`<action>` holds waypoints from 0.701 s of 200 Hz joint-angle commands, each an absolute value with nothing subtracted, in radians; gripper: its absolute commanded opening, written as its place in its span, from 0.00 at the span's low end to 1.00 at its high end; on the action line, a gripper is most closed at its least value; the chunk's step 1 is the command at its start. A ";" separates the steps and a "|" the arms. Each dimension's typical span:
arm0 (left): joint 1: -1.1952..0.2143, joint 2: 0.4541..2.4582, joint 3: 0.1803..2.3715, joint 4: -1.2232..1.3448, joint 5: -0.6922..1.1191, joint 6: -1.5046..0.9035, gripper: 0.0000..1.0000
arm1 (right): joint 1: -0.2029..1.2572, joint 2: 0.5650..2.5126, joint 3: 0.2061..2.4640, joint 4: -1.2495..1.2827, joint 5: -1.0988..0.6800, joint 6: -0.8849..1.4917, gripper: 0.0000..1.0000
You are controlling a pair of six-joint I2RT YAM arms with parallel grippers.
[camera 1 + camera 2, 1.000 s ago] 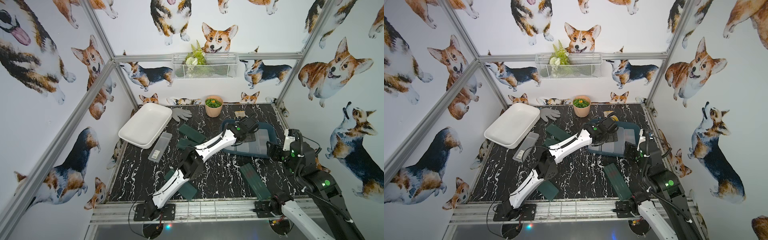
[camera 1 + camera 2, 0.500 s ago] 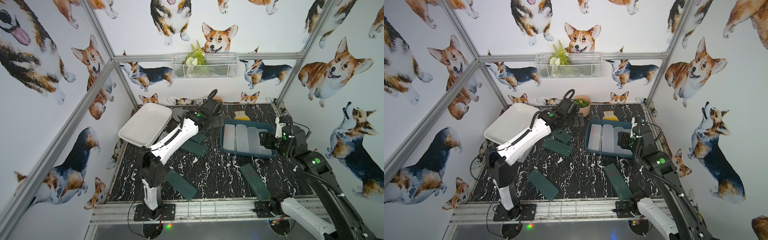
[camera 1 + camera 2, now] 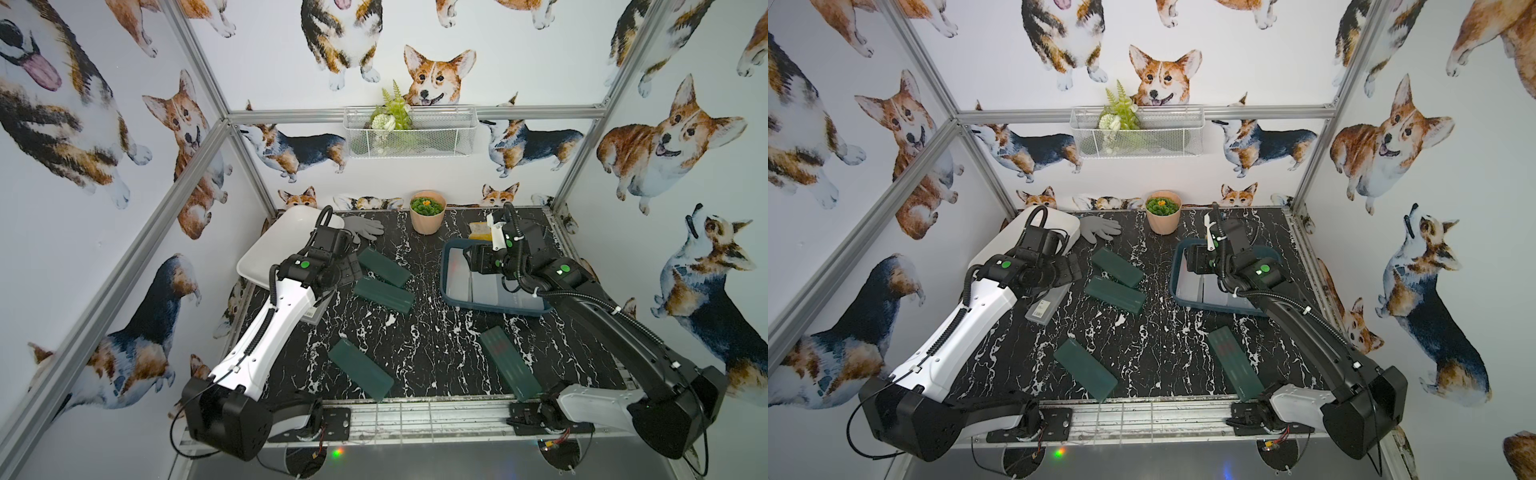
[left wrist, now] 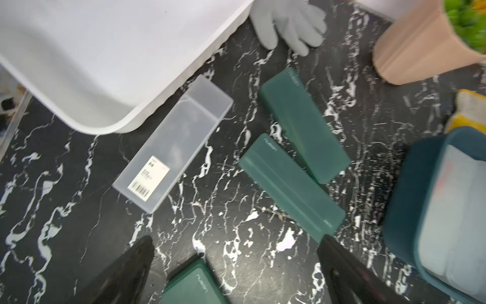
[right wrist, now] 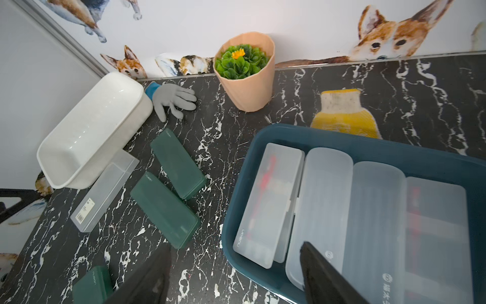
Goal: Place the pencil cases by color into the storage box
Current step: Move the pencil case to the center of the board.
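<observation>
Two dark green pencil cases (image 3: 384, 267) (image 3: 384, 294) lie side by side mid-table. Two more (image 3: 360, 369) (image 3: 509, 363) rest near the front edge. One frosted clear case (image 4: 173, 143) with a barcode label lies against the white storage box (image 3: 266, 257), partly under my left arm in both top views. Several clear cases (image 5: 320, 210) fill the dark blue storage box (image 5: 263, 147). My left gripper (image 4: 236, 263) hangs open above the table beside the white box, holding nothing. Over the blue box's left rim my right gripper (image 5: 236, 273) is open and empty.
A grey glove (image 3: 365, 227) and a tan plant pot (image 3: 427, 216) sit at the back. A yellow sponge-like item (image 5: 344, 115) lies behind the blue box. A white wire basket (image 3: 409, 133) hangs on the back wall.
My left arm swung away from the blue box, past the back of the table, to the white box. My right gripper moved left over the blue box, where clear cases now show.
</observation>
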State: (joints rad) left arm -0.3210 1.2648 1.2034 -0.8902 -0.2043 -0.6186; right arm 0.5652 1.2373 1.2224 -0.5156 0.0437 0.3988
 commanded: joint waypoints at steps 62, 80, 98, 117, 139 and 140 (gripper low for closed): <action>-0.242 1.302 1.010 -0.725 -0.207 -0.446 1.00 | 0.604 1.277 1.163 -0.260 -0.119 0.326 0.78; -0.226 1.314 0.986 -0.666 -0.187 -0.386 1.00 | 0.606 1.279 1.142 -0.227 -0.138 0.315 0.78; -0.218 1.352 1.002 -0.648 -0.171 -0.320 1.00 | 0.606 1.282 1.132 -0.209 -0.156 0.290 0.77; -0.218 1.405 1.035 -0.649 -0.145 -0.222 1.00 | 0.607 1.282 1.123 -0.199 -0.160 0.251 0.78; -0.217 1.484 1.082 -0.673 -0.094 -0.087 1.00 | 0.606 1.272 1.115 -0.197 -0.155 0.208 0.78; -0.216 1.488 1.085 -0.676 -0.094 -0.082 1.00 | 0.606 1.271 1.114 -0.196 -0.155 0.206 0.78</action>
State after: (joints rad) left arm -0.2192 1.4288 1.0405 -0.6765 -0.1478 -0.2684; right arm 0.6041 1.2808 1.1233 -0.2588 -0.1436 0.2790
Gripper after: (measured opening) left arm 0.997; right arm 0.775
